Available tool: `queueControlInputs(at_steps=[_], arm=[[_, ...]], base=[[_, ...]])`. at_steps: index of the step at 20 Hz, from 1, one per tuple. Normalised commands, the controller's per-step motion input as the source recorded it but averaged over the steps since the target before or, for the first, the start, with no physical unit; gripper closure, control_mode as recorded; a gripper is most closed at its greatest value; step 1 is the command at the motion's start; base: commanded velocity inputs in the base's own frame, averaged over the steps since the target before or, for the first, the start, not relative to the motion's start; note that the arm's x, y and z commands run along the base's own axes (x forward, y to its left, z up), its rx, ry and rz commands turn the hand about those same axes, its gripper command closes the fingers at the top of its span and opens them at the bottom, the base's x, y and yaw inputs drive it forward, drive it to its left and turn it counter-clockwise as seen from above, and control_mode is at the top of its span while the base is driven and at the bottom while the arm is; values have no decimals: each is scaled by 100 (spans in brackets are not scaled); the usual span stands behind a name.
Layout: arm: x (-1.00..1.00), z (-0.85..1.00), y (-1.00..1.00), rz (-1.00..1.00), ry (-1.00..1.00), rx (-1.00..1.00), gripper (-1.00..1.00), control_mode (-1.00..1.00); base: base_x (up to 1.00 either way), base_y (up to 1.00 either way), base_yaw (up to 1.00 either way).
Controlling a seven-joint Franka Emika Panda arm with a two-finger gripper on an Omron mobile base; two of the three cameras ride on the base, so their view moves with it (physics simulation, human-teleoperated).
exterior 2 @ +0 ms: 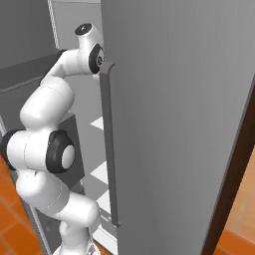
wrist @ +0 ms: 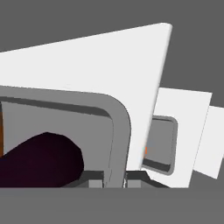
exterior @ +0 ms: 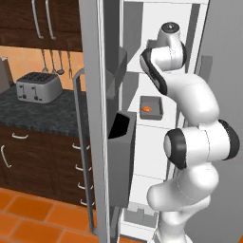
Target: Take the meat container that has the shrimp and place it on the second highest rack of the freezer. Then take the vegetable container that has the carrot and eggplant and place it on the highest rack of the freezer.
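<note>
1. Close under the hand camera, the gripper (wrist: 114, 178) is pinched on the rounded grey rim of the vegetable container (wrist: 119, 131), one dark fingertip on each side of the wall.
2. Inside that tray lies the eggplant (wrist: 41, 159), a dark purple bulk against the near wall. An orange sliver at the far left edge may be the carrot (wrist: 1, 131), though too little shows to be sure.
3. The tray sits over a white shelf (wrist: 87, 61), with lower shelves stepping away to the right. On one of them sits a second grey tray, the meat container (wrist: 159, 142).
4. From the left base camera, the meat container (exterior: 151, 107) with the orange shrimp (exterior: 147, 108) rests on a rack inside the freezer (exterior: 156, 57), so the first half of the task looks done.
5. The arm (exterior: 190, 95) reaches high into the freezer, above that tray. The open door (exterior: 95, 95) with its dark bin (exterior: 121, 156) stands to the left.
6. Judged step: setting the vegetable tray on the highest rack.
7. Next move: whether the tray's base already bears on the shelf cannot be told, so it should be settled flat and well back from the edge. Then the fingers part and the hand draws straight out without dragging the rim.
</note>
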Motion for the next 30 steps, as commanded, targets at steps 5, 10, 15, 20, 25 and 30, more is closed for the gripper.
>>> queueControlInputs(at_steps=[5,10,15,20,25,30], arm=[[34,-9,-8,0,0,0,100,-100],[4,0,0,0,0,0,100,-100],[0,0,0,0,0,0,-100,-100],[0,0,0,0,0,0,-100,-100],[0,0,0,0,0,0,-100,-100],[-59,6,0,0,-24,0,-100,-100]], base=[[0,0,0],[0,0,0],[0,0,0],[0,0,0],[0,0,0],[0,0,0]])
